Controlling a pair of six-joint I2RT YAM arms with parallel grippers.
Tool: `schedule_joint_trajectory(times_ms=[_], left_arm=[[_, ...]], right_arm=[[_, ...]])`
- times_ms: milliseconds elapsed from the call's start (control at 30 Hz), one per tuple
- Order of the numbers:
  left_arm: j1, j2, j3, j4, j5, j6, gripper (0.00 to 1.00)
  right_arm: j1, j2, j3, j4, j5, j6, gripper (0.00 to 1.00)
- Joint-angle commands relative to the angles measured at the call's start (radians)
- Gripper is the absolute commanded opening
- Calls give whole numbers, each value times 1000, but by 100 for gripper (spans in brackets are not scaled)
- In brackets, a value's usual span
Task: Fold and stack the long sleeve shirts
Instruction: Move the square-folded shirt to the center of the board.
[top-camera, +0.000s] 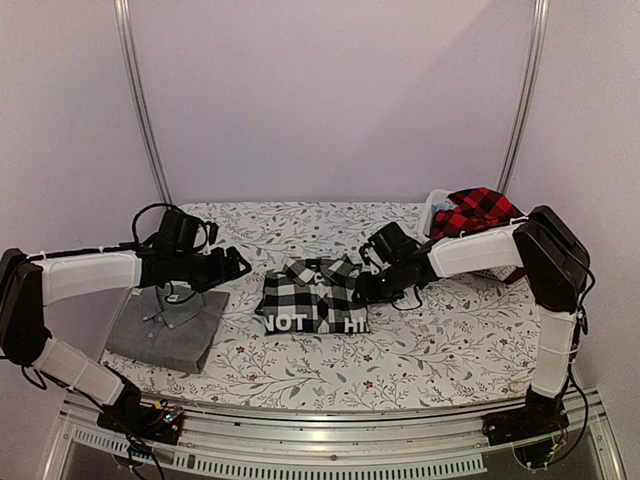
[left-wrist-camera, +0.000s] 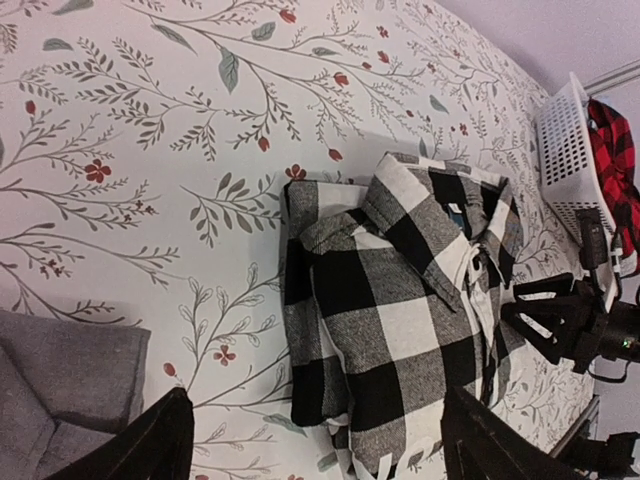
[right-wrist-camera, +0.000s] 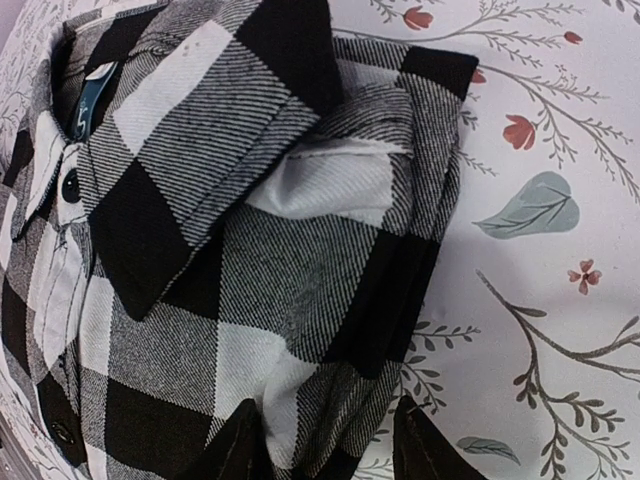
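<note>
Black-and-white shirt (top-camera: 315, 295) lies with right hand (right-wrist-camera: 330, 445) straddling its edge.

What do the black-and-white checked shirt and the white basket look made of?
The checked shirt is soft woven cloth, probably brushed flannel: a fine diagonal weave shows close up. The white basket looks like rigid moulded plastic, matte, with a grid of small holes in its wall.

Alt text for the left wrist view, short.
A folded black-and-white buffalo check cloth shirt lies on a floral-print table cover, beyond the left tool's spread fingers. A grey cloth shirt sits at lower left; a white plastic basket holding red-and-black check cloth stands at upper right.
</note>
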Motion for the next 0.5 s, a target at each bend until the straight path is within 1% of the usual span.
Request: schedule_joint_trajectory(times_ms=[0, 133, 233, 333, 367, 467], left_arm=[[4, -23, 5, -18, -18, 19, 85], [3, -26, 11, -28, -28, 22, 85], [2, -29, 15, -40, -38, 22, 85], [-4, -38, 14, -53, -56, 20, 85], [-6, -42, 14, -60, -63, 19, 85], [-11, -46, 11, -91, -85, 13, 85]], right_arm=[[21, 32, 40, -22, 44, 22, 39], [33, 34, 52, -39, 65, 33, 29], [32, 34, 52, -49, 66, 48, 14], [20, 21, 40, -56, 68, 53, 1], [13, 13, 29, -56, 68, 54, 0], [-14, -31, -17, -53, 73, 52, 0]])
